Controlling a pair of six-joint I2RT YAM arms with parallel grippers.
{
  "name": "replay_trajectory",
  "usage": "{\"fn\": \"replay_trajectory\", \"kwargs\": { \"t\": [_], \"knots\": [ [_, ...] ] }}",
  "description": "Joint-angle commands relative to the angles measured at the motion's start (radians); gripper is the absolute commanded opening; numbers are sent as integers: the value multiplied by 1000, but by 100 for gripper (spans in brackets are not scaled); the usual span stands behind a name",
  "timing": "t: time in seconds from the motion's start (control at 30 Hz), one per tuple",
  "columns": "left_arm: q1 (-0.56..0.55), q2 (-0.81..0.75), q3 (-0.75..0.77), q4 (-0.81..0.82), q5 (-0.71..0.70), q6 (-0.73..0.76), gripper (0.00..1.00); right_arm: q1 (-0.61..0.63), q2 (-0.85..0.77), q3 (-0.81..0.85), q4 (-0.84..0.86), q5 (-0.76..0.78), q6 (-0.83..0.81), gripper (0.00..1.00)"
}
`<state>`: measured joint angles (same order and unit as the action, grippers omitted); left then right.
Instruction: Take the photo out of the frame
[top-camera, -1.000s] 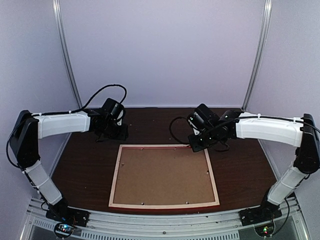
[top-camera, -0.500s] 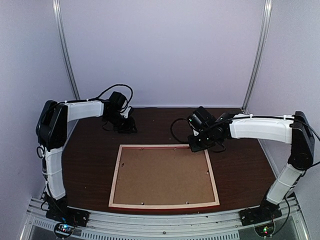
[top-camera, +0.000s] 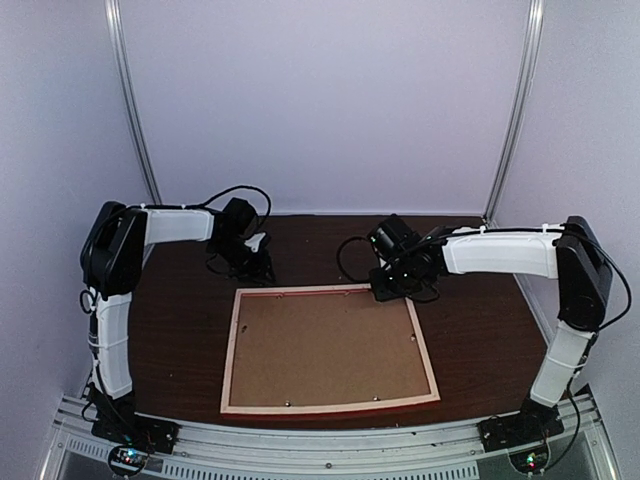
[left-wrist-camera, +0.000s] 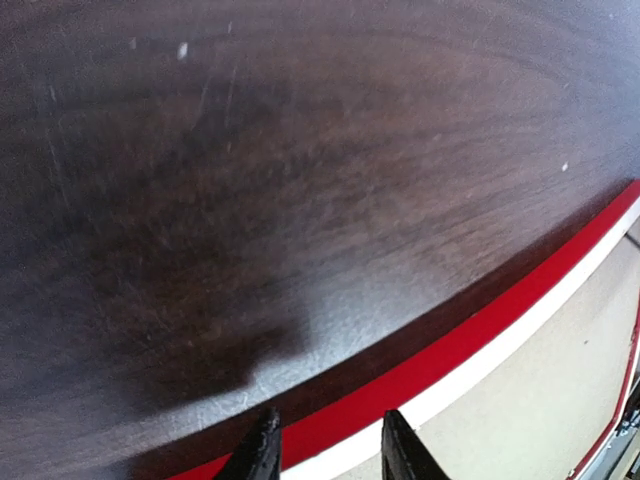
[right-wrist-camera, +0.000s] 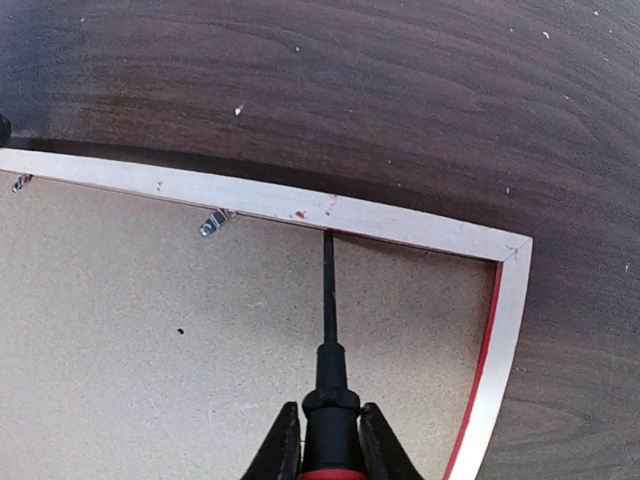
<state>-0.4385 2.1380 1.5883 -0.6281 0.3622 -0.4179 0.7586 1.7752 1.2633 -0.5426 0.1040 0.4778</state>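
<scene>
The frame (top-camera: 229, 360) lay face down in the middle of the counter (top-camera: 480, 330), pale rim up, with the brown backing board (top-camera: 325, 350) seated inside it. The right pincer (right-wrist-camera: 330, 440) was clamped on a thin black tool (right-wrist-camera: 327, 290). The tool's tip met the seam under the far rim, near the far-right corner. The left pincer (left-wrist-camera: 325, 450), narrowly parted and empty, hovered at the frame's far-left red edge.

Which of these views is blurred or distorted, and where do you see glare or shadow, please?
Left wrist view: the table is soft, with a pale sheen and a dark shadow near the left gripper; the frame looks curved. Right wrist view: sharp, though the frame's pale rim bows. Top view: evenly lit, no glare.
</scene>
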Motion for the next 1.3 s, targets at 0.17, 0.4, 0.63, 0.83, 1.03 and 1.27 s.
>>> {"fn": "replay_trajectory", "kwargs": {
  "t": [0.17,0.4,0.63,0.83,1.03,1.27],
  "knots": [
    [6,-69,-230,93,20,-38,33,-19,111,110,52,-93,-45,0],
    [6,-172,-413,168,8,-65,33,-21,192,210,31,-102,-83,0],
    [5,-269,-580,224,23,-96,32,-21,290,323,9,-166,-113,0],
    [-35,-370,-700,276,59,-95,32,-22,332,377,6,-213,-139,0],
    [-94,-438,-681,226,-79,-66,33,-21,331,394,-15,-207,-168,0],
    [-111,-491,-592,236,-163,-15,41,-21,273,388,-54,-155,-196,0]
  ]
}}
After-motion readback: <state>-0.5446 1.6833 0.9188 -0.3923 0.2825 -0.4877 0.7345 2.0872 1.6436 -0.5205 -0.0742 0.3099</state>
